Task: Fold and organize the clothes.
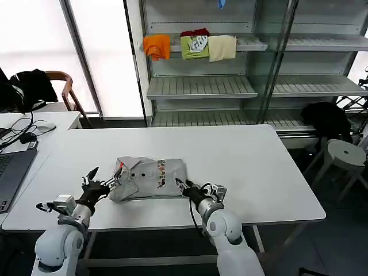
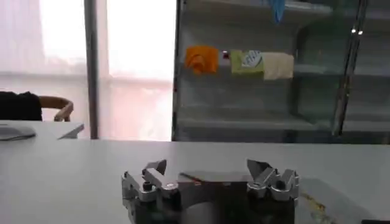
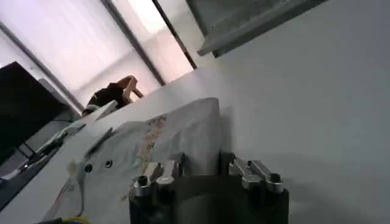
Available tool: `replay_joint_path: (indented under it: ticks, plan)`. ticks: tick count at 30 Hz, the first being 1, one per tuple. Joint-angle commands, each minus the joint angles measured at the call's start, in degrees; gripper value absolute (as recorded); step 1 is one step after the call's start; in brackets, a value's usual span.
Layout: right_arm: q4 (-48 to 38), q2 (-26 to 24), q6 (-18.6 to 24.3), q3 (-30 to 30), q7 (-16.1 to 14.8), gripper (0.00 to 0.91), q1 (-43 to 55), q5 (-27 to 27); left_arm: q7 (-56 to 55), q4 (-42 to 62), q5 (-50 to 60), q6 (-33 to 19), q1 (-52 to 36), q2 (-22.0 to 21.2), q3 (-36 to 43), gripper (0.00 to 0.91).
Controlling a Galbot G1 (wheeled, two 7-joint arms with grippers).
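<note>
Head view: white table [image 1: 259,172] before metal shelving [image 1: 201,86], window [image 1: 34,34] behind.

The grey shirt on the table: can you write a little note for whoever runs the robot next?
Left gripper: open, at the grey shirt's left edge, by the collar.
Right gripper: open, at the shirt's front right corner.
The shirt lies partly folded into a bundle, buttons and chest print up, near the front of the white table.
Done: rough folds.
Left: probably tidy the fold and put the shirt away.
</note>
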Motion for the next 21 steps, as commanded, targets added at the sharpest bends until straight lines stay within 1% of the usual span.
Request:
replay_joint_path:
  ticks: [1, 6, 12, 16, 21]
  plan:
    - [-0.6, 1.0, 0.0, -0.2, 1.0, 0.000, 0.2, 0.8, 0.3, 0.2, -1.9, -0.4, 1.4, 0.5, -3.3, 0.907]
    - [0.2, 0.8, 0.0, 0.6, 1.9, 0.000, -0.2, 1.2, 0.0, 0.2, -2.1, -0.5, 1.8, 0.5, -3.6, 0.907]
    - [4.0, -0.5, -0.1, 3.2, 4.1, 0.000, -1.6, 3.4, -0.1, 0.1, -2.1, -0.6, 2.2, 0.6, -3.5, 0.907]
    - [8.2, -4.6, -0.2, 5.5, 5.1, 0.000, -3.4, 6.0, -0.3, 0.1, -2.1, -0.5, 2.3, 0.6, -3.3, 0.907]
    - [11.3, -10.1, -0.2, 8.4, 5.6, 0.000, -5.9, 8.6, 0.1, -0.1, -2.1, -0.3, 2.5, 0.5, -2.8, 0.907]
